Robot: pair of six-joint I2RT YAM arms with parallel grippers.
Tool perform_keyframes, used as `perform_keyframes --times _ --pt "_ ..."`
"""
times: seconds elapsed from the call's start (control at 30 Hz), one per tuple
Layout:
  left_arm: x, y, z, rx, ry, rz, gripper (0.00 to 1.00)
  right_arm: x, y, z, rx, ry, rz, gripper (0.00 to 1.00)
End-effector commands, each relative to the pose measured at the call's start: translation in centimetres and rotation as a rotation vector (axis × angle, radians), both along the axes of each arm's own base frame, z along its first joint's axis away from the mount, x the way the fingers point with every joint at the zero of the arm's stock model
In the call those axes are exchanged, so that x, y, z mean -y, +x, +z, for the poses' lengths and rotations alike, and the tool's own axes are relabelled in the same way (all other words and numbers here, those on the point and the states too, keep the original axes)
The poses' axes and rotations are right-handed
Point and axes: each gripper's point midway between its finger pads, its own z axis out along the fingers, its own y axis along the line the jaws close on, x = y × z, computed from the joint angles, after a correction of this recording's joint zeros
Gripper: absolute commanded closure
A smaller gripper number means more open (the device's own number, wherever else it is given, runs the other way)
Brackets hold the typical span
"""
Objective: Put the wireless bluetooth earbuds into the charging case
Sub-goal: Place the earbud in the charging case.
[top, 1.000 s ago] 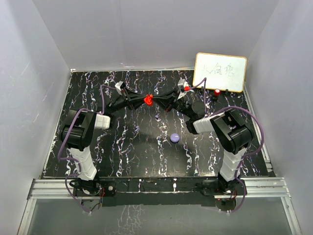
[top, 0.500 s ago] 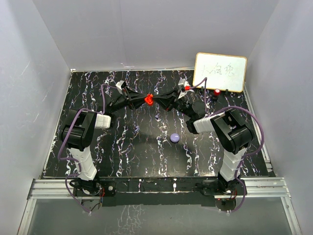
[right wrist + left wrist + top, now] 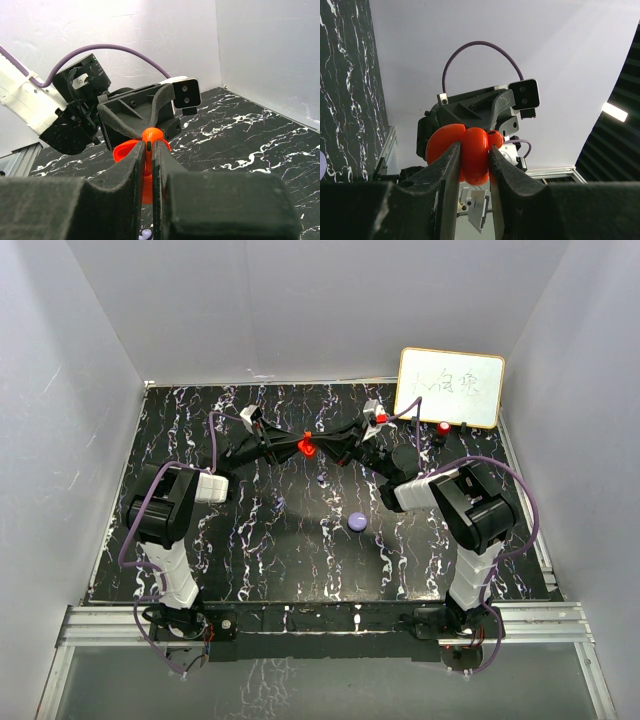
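Note:
My left gripper [image 3: 474,148] is shut on a red round charging case [image 3: 476,156], held in the air with its lid [image 3: 442,145] swung open. My right gripper [image 3: 150,146] is shut on a red earbud [image 3: 152,136], whose head [image 3: 495,138] sits right at the case's edge. Seen from above, the two grippers [image 3: 298,446] [image 3: 320,448] meet tip to tip over the far middle of the table, with the case [image 3: 308,449] between them. Pale purple earbuds [image 3: 321,480] [image 3: 322,528] lie loose on the table.
A purple round case [image 3: 357,521] lies on the black marbled table [image 3: 250,550] near the middle. A whiteboard [image 3: 450,387] leans at the back right, with a small red piece [image 3: 443,428] in front of it. White walls close in the table.
The grippers have drawn slightly closer together, and less of the red case shows between them from above. The left wrist has shifted a little to the right.

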Motion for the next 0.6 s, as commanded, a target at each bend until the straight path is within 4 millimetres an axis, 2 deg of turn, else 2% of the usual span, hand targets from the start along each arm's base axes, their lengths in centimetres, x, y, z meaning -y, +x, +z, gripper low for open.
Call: perform_keyframes --times 0.0,0.57 --pt "-0.41 -2.91 6.33 0.376 -0.099 -0.023 1.00 1.02 -1.97 5.89 0.274 0.135 0.003 1.00" --pt "-0.45 -2.69 6.95 0.382 -0.110 -0.015 1.00 1.35 -2.49 5.09 0.274 0.119 -0.003 1.00"
